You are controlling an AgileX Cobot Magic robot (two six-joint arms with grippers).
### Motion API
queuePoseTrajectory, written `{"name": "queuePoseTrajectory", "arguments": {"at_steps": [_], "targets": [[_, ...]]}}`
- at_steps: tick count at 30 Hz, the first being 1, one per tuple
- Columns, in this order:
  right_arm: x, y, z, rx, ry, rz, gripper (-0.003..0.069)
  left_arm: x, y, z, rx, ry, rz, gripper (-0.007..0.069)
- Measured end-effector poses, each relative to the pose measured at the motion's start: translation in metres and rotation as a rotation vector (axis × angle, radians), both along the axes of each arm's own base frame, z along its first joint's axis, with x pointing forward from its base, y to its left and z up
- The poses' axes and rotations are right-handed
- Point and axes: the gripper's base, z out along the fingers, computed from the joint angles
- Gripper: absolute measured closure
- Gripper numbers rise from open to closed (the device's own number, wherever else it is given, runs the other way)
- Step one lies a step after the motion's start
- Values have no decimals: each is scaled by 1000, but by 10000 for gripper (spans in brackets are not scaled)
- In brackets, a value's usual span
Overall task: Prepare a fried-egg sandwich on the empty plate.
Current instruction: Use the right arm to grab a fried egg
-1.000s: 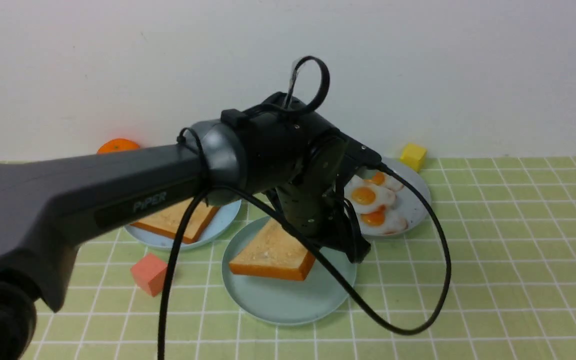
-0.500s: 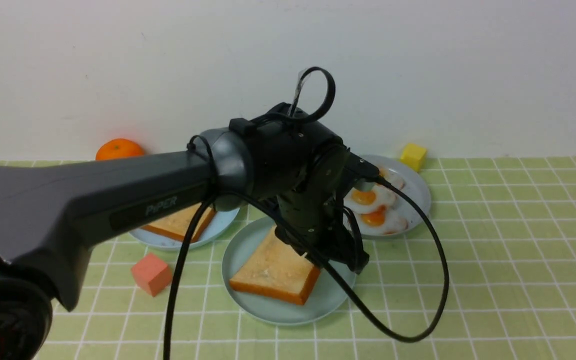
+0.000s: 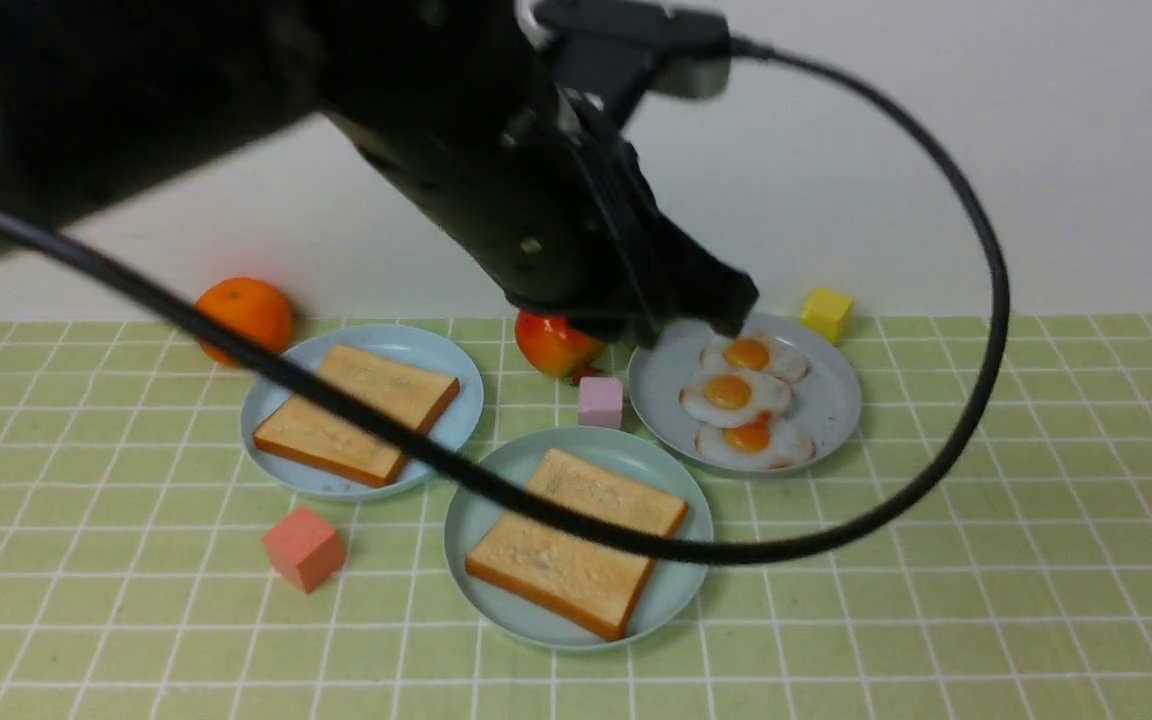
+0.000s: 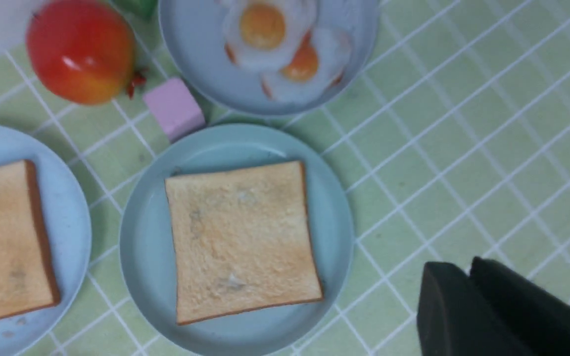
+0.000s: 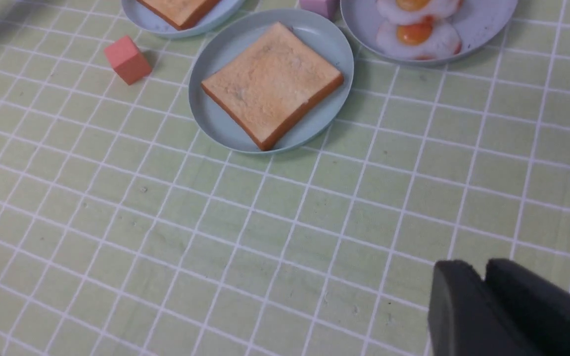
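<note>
A white wall [image 3: 936, 150] backs a bench [image 3: 986, 560] covered in green cloth with a white grid. Three plates sit close together on it. The mint plate [image 3: 671, 600] is nearest the robot and carries one toast [image 3: 561, 575] lying flat, with nothing on top of it. Behind it to the left, a blue plate [image 3: 456, 425] holds a second toast [image 3: 386, 385]. Behind it to the right, a grey plate [image 3: 826, 400] holds three eggs [image 3: 736, 395] that overlap in a row.

A pink cube [image 3: 600, 402] stands between the three plates, just beside the mint one. A red fruit [image 3: 556, 345] lies behind the pink cube, near the wall. An orange [image 3: 244, 315] sits at the far left by the wall. A yellow cube [image 3: 826, 313] is just behind the grey plate. A salmon cube [image 3: 304, 548] stands left of the mint plate.

The left arm hangs high over the plates, and its cable [image 3: 976, 400] loops in front of them. The left pincer [image 4: 465, 277] is pressed together, grips nothing, and is raised clear of the toast. The right pincer [image 5: 483, 277] is over bare tiles, well apart from the plates. There is a small gap between its fingers, and it is empty.
</note>
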Motion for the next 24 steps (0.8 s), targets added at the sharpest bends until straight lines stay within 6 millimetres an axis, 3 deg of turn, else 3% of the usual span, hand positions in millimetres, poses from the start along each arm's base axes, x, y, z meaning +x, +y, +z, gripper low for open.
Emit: {"name": "queuePoseTrajectory", "arguments": {"at_steps": [3, 6, 8, 9, 15, 19, 22, 24], "targets": [[33, 11, -11, 17, 34, -22, 549, -37, 32, 26, -57, -58, -3, 638], [57, 18, -22, 24, 64, -40, 541, -61, 53, 28, -89, -85, -4, 638], [86, 26, -40, 23, 102, -64, 524, -92, 80, 19, -139, -124, -3, 638], [88, 27, -41, 25, 106, -66, 523, -97, 85, 20, -153, -137, -2, 638], [156, 40, -73, 58, 228, -138, 426, -167, 147, -26, -377, -292, 25, 638], [203, 32, -86, 129, 279, -229, 356, -190, 168, -51, -504, -399, 37, 638], [236, 29, -101, 176, 327, -258, 333, -197, 175, -59, -549, -441, 38, 638], [246, 30, -105, 193, 339, -253, 329, -198, 176, -59, -554, -447, 38, 638]]}}
